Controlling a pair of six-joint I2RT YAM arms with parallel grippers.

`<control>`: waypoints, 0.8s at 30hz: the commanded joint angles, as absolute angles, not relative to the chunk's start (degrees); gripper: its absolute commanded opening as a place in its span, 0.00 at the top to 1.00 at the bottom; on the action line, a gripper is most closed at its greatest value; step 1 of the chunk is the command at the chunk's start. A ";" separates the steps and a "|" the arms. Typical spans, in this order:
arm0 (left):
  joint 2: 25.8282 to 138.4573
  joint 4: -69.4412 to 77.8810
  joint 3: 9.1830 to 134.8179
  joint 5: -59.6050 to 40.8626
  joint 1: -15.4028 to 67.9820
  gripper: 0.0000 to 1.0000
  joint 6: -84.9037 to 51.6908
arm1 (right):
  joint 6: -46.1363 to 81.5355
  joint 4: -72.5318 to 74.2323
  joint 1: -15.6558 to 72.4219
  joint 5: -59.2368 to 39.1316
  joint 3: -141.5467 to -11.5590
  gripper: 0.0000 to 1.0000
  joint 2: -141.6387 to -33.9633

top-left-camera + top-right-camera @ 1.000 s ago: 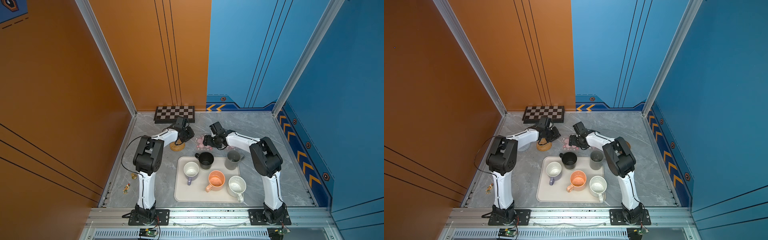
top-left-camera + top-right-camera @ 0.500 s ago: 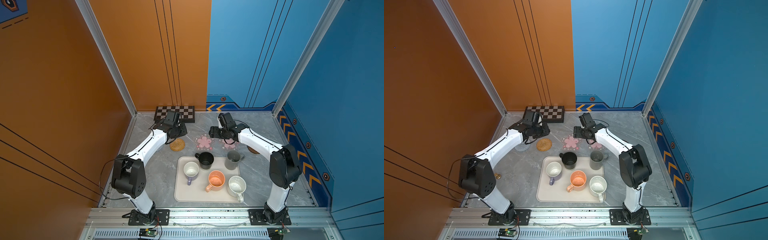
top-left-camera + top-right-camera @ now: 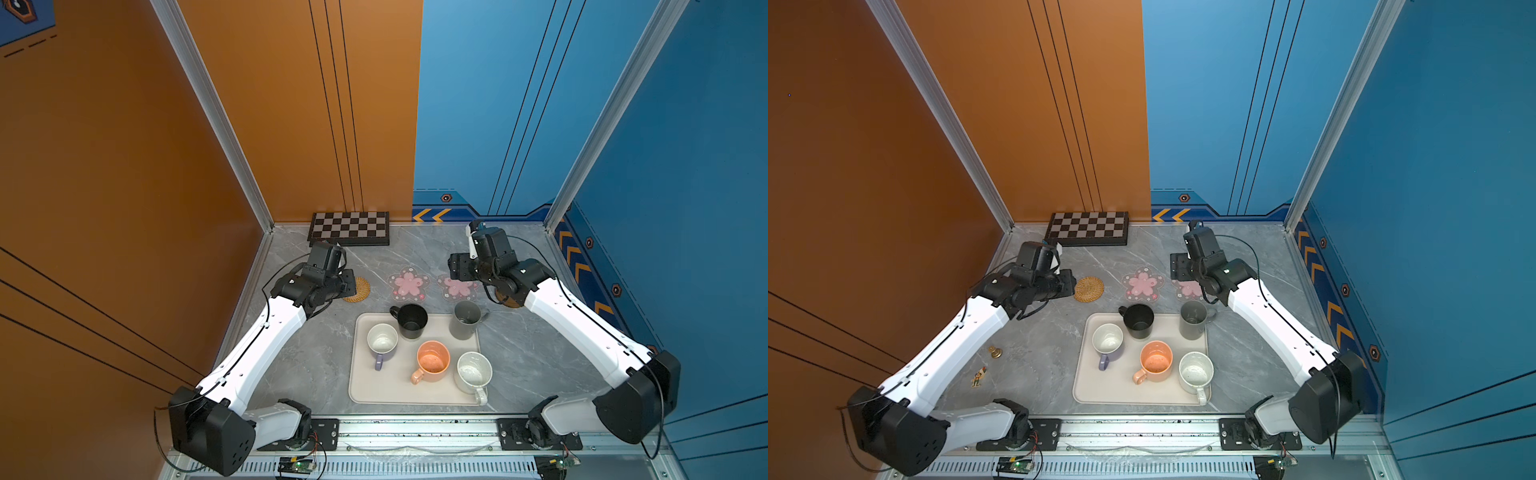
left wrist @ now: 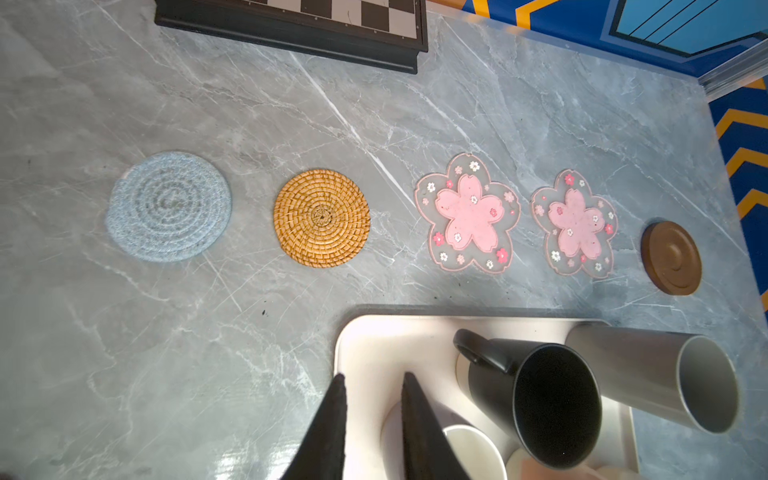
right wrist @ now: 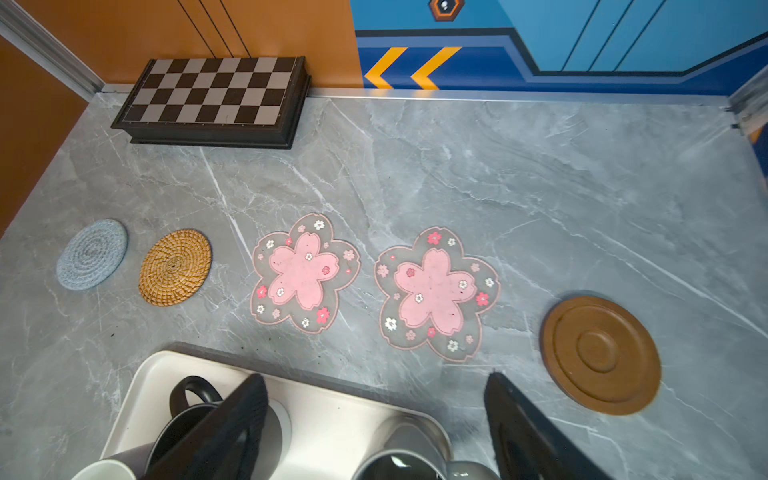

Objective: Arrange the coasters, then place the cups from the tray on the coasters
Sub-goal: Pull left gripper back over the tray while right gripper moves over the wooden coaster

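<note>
Your left hand [image 4: 374,376] is narrowly open, your right hand [image 5: 376,376] wide, both empty. Five coasters [image 4: 321,217] lie in a row on the tabletop [image 4: 166,332]; five cups [image 3: 432,361] stand on the tray [image 3: 374,390] beside them.

Left gripper [image 4: 374,376] and right gripper [image 5: 376,376] lifted away; pink coasters [image 5: 305,274] [image 5: 436,293], partly hidden before, now easier to see.

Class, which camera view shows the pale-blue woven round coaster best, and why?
The left wrist view: the pale-blue woven round coaster lies whole, large and sharp, its coiled weave clear. The right wrist view shows the coaster whole but smaller, near the frame's edge. In both top views the left arm hides it.
</note>
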State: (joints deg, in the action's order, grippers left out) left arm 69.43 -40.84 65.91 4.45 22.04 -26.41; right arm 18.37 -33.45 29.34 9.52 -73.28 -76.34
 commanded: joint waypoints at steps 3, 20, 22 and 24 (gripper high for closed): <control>66.77 -46.67 63.95 11.40 27.40 0.74 -26.82 | 16.59 -40.90 29.32 14.63 -69.17 0.14 -69.55; 64.26 -57.96 65.85 9.49 32.86 0.73 -26.92 | 13.66 -47.04 26.23 19.05 -67.64 0.10 -60.04; 63.71 -58.98 65.55 8.95 33.60 0.73 -27.06 | 13.06 -47.09 25.31 19.07 -68.76 0.09 -61.25; 62.80 -58.96 64.41 7.30 34.39 0.73 -27.40 | 12.45 -47.00 24.22 18.79 -70.40 0.09 -62.87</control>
